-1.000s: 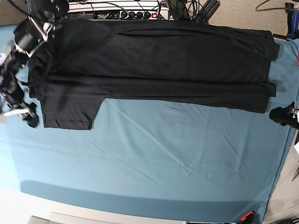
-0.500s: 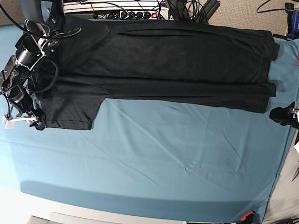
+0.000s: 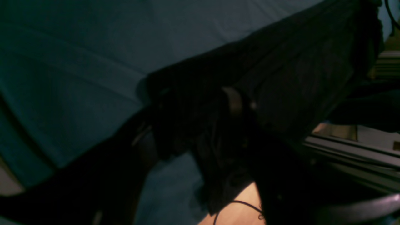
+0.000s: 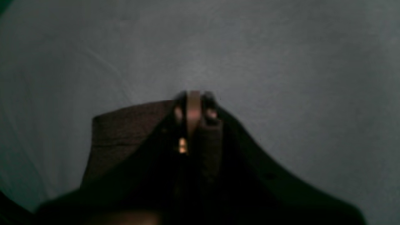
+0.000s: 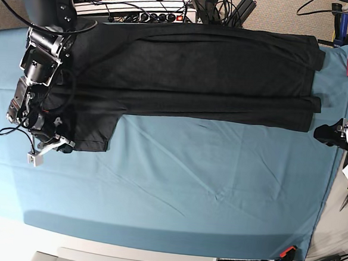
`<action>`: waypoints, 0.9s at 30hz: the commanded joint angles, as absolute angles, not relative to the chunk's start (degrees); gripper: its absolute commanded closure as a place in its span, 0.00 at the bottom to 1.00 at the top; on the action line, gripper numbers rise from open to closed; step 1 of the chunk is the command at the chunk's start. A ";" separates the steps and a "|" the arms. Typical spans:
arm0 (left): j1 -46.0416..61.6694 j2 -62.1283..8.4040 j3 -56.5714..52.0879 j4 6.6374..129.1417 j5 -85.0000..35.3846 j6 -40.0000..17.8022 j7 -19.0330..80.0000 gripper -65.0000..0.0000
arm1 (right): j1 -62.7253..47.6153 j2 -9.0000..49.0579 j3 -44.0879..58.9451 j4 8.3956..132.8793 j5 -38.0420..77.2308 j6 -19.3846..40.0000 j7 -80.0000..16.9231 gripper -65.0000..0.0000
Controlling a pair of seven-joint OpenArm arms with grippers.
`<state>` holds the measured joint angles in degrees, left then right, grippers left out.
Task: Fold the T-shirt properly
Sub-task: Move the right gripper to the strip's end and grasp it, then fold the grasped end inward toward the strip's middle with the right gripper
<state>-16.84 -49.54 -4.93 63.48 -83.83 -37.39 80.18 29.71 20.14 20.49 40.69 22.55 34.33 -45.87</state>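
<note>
I found the right gripper (image 5: 58, 146) closed on the T-shirt's (image 5: 190, 72) loose sleeve at its left end; the long axis ran toward the right edge; left gripper (image 5: 329, 134) part open

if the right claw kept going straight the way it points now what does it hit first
Probably the teal table cloth: past the right claw, pinched on the large black fabric T-shirt, the wrist view shows only bare cloth, though depth is unclear.

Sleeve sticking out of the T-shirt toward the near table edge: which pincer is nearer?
Right. The right pincer sits at the sleeve, on its outer corner. The left pincer is at the opposite end of the T-shirt, by the hem.
</note>
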 commanded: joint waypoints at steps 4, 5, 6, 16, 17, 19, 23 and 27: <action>-18.11 -51.11 -5.43 64.14 -85.00 -37.58 80.00 0.62 | 30.33 20.67 20.29 44.29 21.43 37.95 -53.34 1.00; -18.11 -51.13 -5.43 64.14 -85.00 -37.58 80.00 0.62 | 30.17 20.64 20.29 45.93 21.82 39.38 -54.33 1.00; -18.11 -51.11 -5.43 64.14 -85.00 -37.58 80.00 0.62 | 29.91 20.64 20.29 47.81 22.63 40.00 -55.42 1.00; -18.11 -51.13 -5.43 64.14 -85.00 -37.58 80.00 0.62 | 22.72 21.78 20.29 73.06 35.51 40.00 -70.37 1.00; -18.11 -51.13 -5.43 64.14 -85.00 -37.60 80.00 0.62 | 21.56 22.04 20.29 75.00 36.69 40.00 -71.26 1.00; -18.11 -51.13 -5.43 64.14 -85.00 -37.58 80.00 0.62 | 18.94 22.28 20.29 78.59 38.70 40.00 -72.75 1.00; -18.11 -51.13 -5.43 64.14 -85.00 -37.60 80.00 0.62 | 12.12 22.22 20.29 85.62 43.38 40.00 -74.91 1.00; -18.11 -51.11 -5.43 64.14 -85.00 -37.60 80.00 0.62 | 3.73 22.22 20.29 93.47 47.09 40.00 -75.48 1.00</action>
